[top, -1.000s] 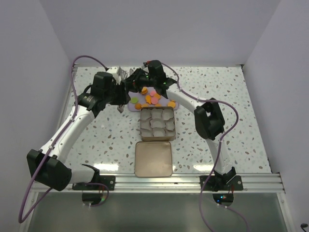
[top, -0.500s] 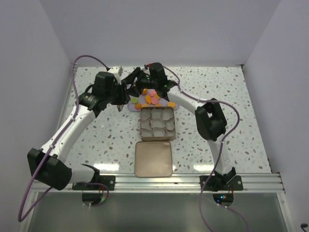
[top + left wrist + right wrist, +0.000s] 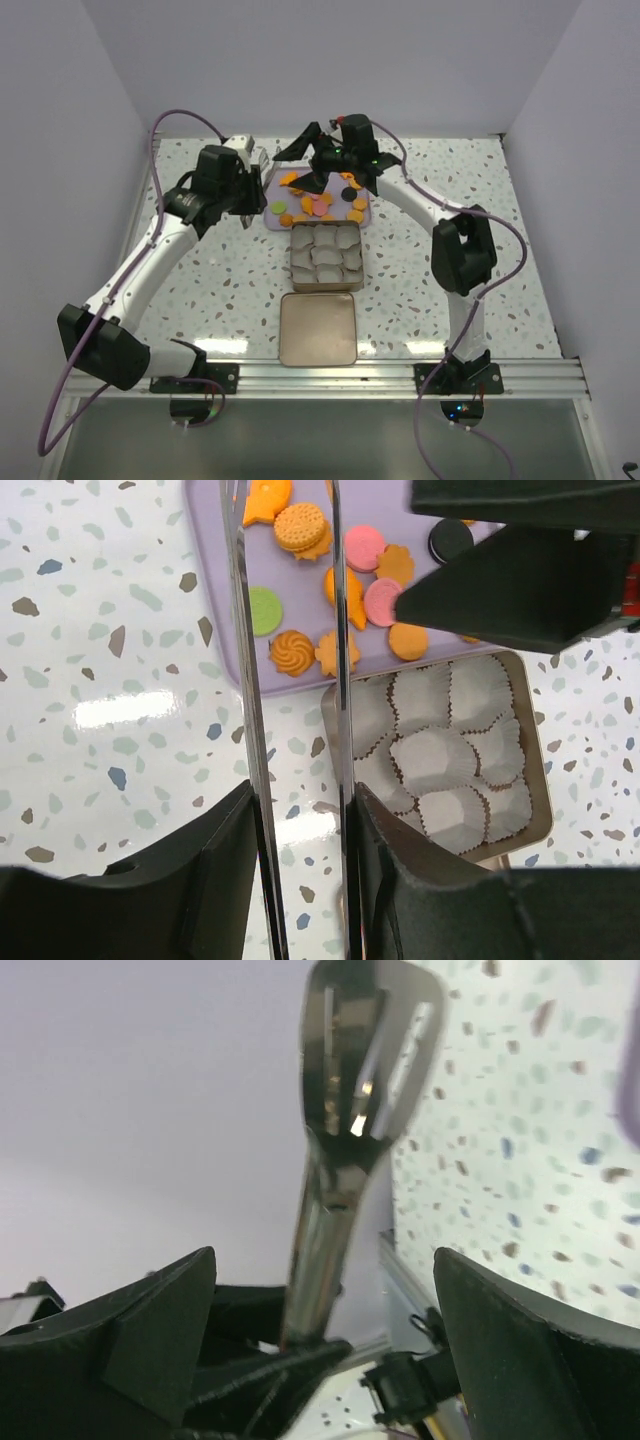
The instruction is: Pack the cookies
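Picking stage: the left tool [image 3: 300, 845] clenches metal tongs [image 3: 250, 680] over the cookies [image 3: 300, 525] on the tray [image 3: 215, 600]. The right tool [image 3: 308, 158] gapes, empty. Next move, as judged: pinch one cookie and carry it nearer into a paper cup [image 3: 440, 760].

the left end effector [image 3: 300, 815] grips metal tongs [image 3: 248, 660] above cookies [image 3: 300, 525] on a lilac tray [image 3: 215, 540].

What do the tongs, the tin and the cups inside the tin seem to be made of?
The tongs look like polished steel: they are mirror-bright, with sharp glints. The tin seems to be thin metal with a dull golden, brushed sheen. The cups are probably thin white paper: they are matte and their walls are pleated.
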`<action>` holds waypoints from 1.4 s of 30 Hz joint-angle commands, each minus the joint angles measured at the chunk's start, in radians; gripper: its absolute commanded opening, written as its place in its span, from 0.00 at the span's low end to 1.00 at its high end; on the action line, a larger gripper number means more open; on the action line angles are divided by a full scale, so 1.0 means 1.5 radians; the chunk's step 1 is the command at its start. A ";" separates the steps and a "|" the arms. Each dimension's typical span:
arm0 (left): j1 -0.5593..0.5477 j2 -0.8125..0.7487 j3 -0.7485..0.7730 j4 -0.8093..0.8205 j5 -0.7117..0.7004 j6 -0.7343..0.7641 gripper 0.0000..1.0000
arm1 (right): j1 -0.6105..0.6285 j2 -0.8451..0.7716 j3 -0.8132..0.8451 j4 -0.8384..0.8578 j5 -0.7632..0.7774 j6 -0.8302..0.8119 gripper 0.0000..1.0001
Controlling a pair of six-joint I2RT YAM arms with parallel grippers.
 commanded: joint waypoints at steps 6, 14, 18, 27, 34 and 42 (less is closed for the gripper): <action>-0.003 0.042 0.062 -0.016 -0.016 0.041 0.45 | -0.119 -0.167 -0.062 -0.279 0.033 -0.242 0.94; -0.005 0.074 0.032 -0.006 0.003 0.038 0.45 | -0.139 -0.261 -0.191 -0.312 0.039 -0.297 0.94; -0.012 0.098 0.034 0.005 0.029 0.034 0.45 | -0.141 -0.304 -0.221 -0.359 0.058 -0.338 0.94; -0.054 0.180 0.050 0.019 0.012 -0.008 0.45 | -0.145 -0.375 -0.242 -0.464 0.131 -0.434 0.94; -0.056 0.260 0.107 0.002 -0.010 -0.053 0.45 | -0.151 -0.421 -0.279 -0.483 0.146 -0.449 0.94; -0.056 0.318 0.167 -0.029 -0.032 -0.073 0.45 | -0.156 -0.437 -0.285 -0.492 0.156 -0.454 0.94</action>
